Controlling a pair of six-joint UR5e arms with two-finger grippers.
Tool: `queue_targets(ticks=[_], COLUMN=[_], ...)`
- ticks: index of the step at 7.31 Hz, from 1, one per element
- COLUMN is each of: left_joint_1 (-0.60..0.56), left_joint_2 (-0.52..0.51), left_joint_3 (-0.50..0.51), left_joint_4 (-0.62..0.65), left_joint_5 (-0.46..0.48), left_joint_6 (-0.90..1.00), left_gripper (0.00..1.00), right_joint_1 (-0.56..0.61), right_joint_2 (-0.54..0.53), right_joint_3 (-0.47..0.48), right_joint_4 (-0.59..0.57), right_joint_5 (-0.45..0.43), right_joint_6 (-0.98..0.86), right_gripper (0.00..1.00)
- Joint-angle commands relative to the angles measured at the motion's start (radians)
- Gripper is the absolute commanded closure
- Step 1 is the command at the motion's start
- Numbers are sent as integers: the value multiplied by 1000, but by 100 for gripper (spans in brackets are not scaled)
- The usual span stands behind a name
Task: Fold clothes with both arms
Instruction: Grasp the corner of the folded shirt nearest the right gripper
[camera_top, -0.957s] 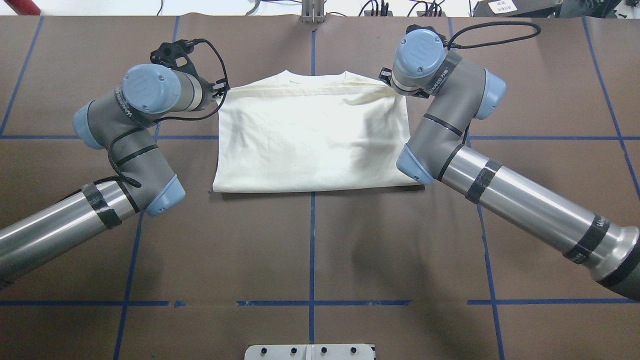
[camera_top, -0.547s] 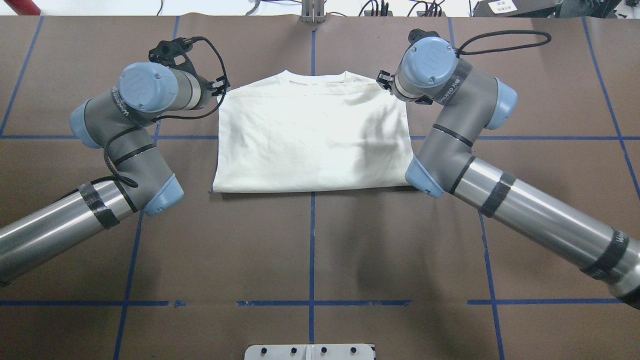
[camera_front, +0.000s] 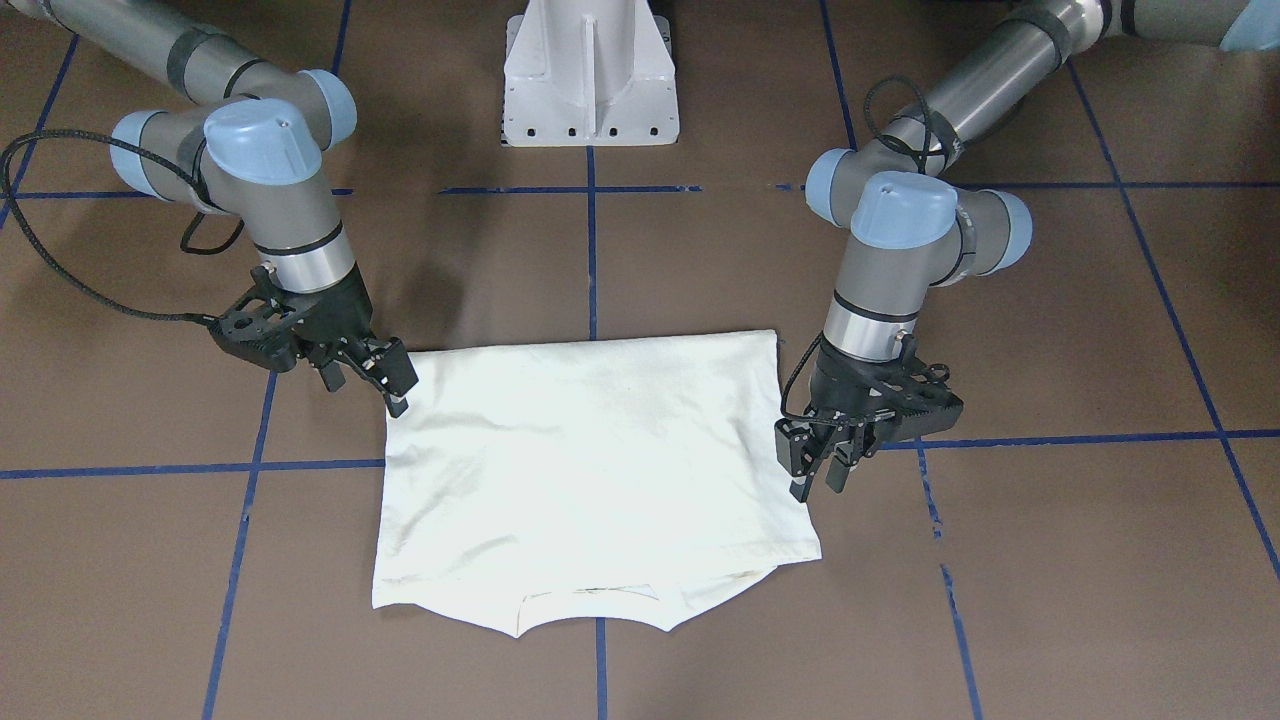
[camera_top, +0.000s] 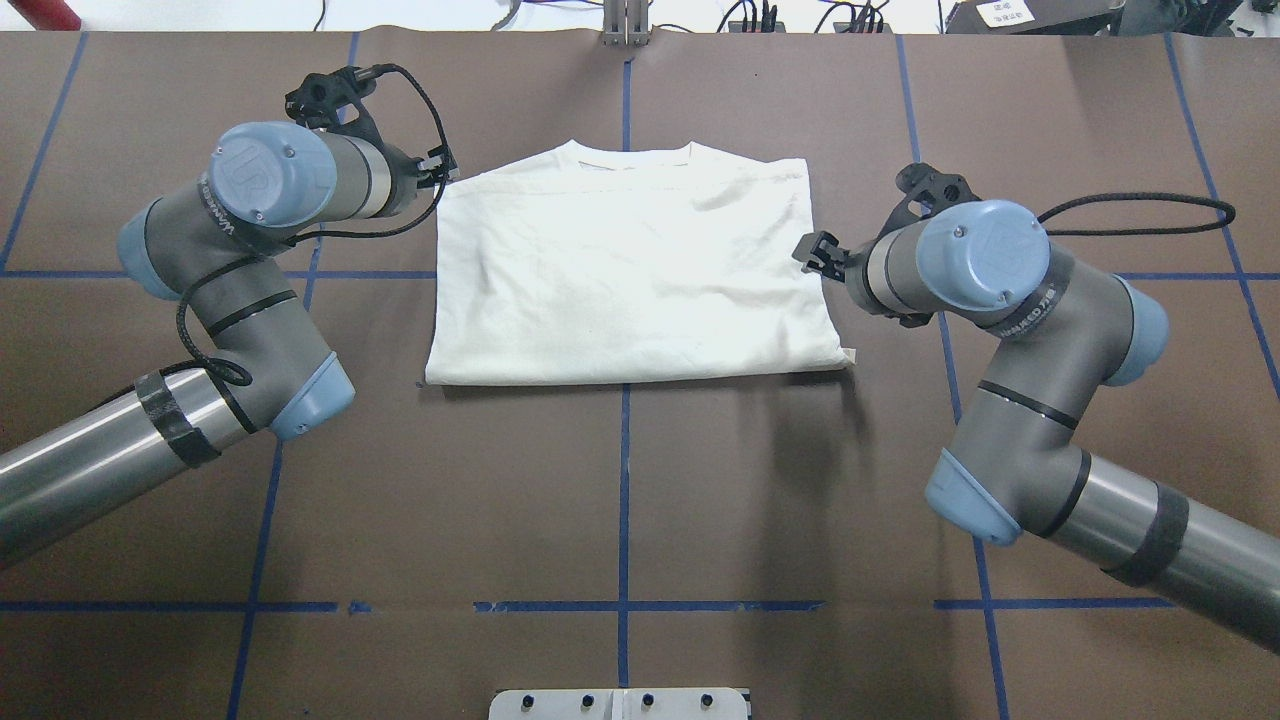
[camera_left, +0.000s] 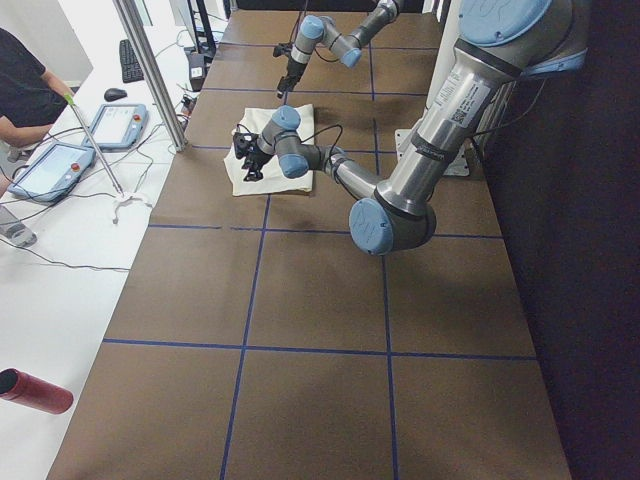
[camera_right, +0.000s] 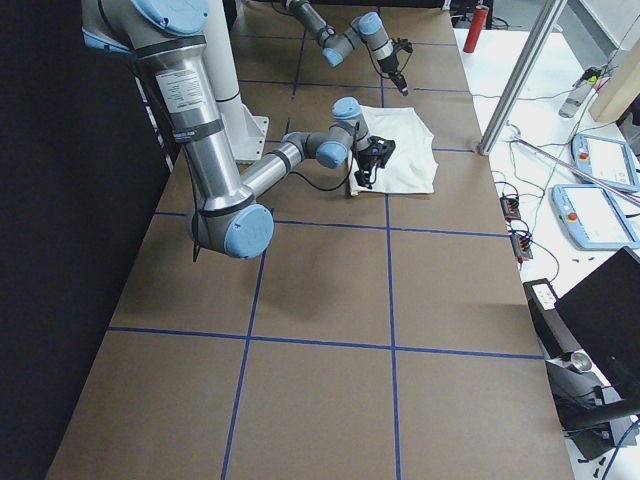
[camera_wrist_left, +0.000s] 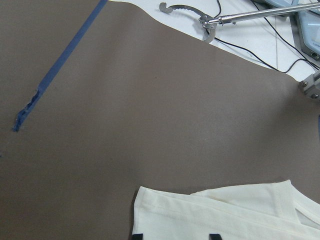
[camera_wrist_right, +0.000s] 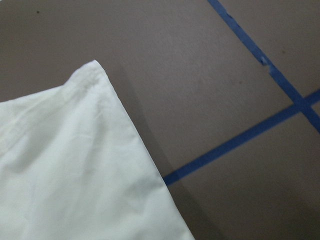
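1. Straight out from the white pedestal (camera_front: 590, 75), on the brown table (camera_top: 620, 500): a cream shirt (camera_top: 630, 270), folded into a rough rectangle, lying flat, plain cloth upward.
2. Folded edge toward the pedestal, ribbed collar (camera_front: 590, 592) on the side away from it, all roughly centred on the blue tape line (camera_top: 624, 480) running out from the pedestal.
3. On the pedestal's left side, at the shirt's far shoulder corner: the left claw (camera_front: 818, 480), pointing down, jaws apart, gripping nothing.
4. In the left wrist view, two dark fingertips (camera_wrist_left: 214, 236) just showing at the bottom edge, well apart, over the shirt's shoulder; impossible to tell whether touching the cloth.
5. On the pedestal's right side, nearer the pedestal than the left claw: the right claw (camera_front: 368, 385), tilted toward the shirt's side edge, jaws spread, gripping nothing.
6. Just beside that side edge in the overhead view; touching or apart, impossible to tell.
7. In the right wrist view, a stitched corner of the shirt beside crossing tape lines.
8. Reaching out from either side of the pedestal: the left arm (camera_top: 240, 300) and right arm (camera_top: 1030, 400), both bent at the elbow, flanking the shirt.
9. Past the table edge farthest from the pedestal: a white bench with tablets (camera_left: 50, 165) and a seated person (camera_left: 25, 90).
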Motion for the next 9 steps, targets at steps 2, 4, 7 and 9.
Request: queue_targets(ticks=[2,4,7,9], left_joint_1=[1,3,3,3], left_joint_2=[9,12,22,22], left_joint_3=[-1,0,2,2], left_joint_4=[0,3,3,5], left_joint_5=[3,3,6,8], left_joint_6=[1,2,1,1], left_gripper=[46,47,47,47], right_joint_1=[-78,-83,-92,-89], right_joint_2=[-45,-48,-29,-29], right_joint_3=[21,16,-11,-15], right_joint_4=[14,13,13,13], right_joint_5=[0,-3,-3,-3], right_joint_6=[181,183,183,189], right_gripper=[0,18,40,81])
